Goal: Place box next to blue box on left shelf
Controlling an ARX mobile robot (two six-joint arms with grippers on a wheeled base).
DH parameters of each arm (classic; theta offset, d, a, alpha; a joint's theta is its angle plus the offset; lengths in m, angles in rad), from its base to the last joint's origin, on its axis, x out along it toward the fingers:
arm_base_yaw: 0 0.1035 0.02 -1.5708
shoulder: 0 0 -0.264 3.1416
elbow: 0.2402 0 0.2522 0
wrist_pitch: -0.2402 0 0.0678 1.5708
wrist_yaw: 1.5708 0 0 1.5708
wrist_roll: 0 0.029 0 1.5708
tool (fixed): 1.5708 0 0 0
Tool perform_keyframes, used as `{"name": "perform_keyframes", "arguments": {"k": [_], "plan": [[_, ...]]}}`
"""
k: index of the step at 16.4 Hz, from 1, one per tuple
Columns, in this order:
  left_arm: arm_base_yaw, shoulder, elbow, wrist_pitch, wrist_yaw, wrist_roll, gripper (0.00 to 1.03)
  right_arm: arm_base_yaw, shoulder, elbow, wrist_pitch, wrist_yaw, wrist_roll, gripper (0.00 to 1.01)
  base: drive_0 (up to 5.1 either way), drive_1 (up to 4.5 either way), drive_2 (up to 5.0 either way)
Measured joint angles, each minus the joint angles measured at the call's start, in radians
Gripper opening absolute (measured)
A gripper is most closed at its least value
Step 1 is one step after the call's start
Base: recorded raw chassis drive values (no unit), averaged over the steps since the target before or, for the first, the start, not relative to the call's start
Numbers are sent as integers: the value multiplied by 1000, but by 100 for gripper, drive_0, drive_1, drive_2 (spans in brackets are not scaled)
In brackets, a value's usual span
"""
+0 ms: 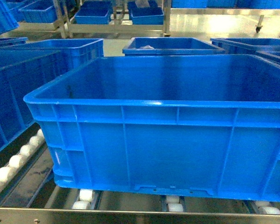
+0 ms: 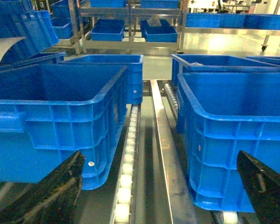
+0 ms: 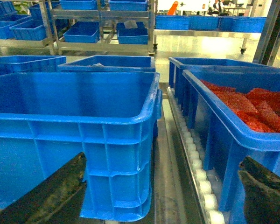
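The box (image 1: pixel 168 116), a big open-topped blue crate, rests on the white rollers of the left shelf (image 1: pixel 130 215), just behind its silvery front edge. Another blue box (image 1: pixel 14 93) stands close on its left, a narrow gap between them. My left gripper (image 2: pixel 159 156) is open and low, looking along that gap, with the blue box (image 2: pixel 51 121) to its left and the box (image 2: pixel 233 140) to its right. My right gripper (image 3: pixel 163 158) is open at the right side of the box (image 3: pixel 70 140). Neither gripper holds anything, and neither shows in the head view.
A crate of red bags (image 3: pixel 242 116) stands to the right of the box, across a roller rail (image 3: pixel 196 163). More blue crates (image 1: pixel 172 45) sit behind on the rack. Metal racks with blue bins (image 1: pixel 93 14) stand across the shiny floor.
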Motion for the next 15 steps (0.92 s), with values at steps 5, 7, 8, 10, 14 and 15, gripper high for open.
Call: {"name": "perform_keyframes", "arguments": {"k": [5, 7, 8, 10, 14, 15], "plan": [[0, 0, 0, 0, 0, 0, 98, 0, 0, 0, 0, 0, 0, 98, 0, 0, 0], [0, 0, 0, 0, 0, 0, 98, 0, 0, 0, 0, 0, 0, 98, 0, 0, 0], [0, 0, 0, 0, 0, 0, 98, 0, 0, 0, 0, 0, 0, 98, 0, 0, 0], [0, 0, 0, 0, 0, 0, 98, 0, 0, 0, 0, 0, 0, 98, 0, 0, 0], [0, 0, 0, 0, 0, 0, 98, 0, 0, 0, 0, 0, 0, 98, 0, 0, 0], [0, 0, 0, 0, 0, 0, 98, 0, 0, 0, 0, 0, 0, 98, 0, 0, 0]]}}
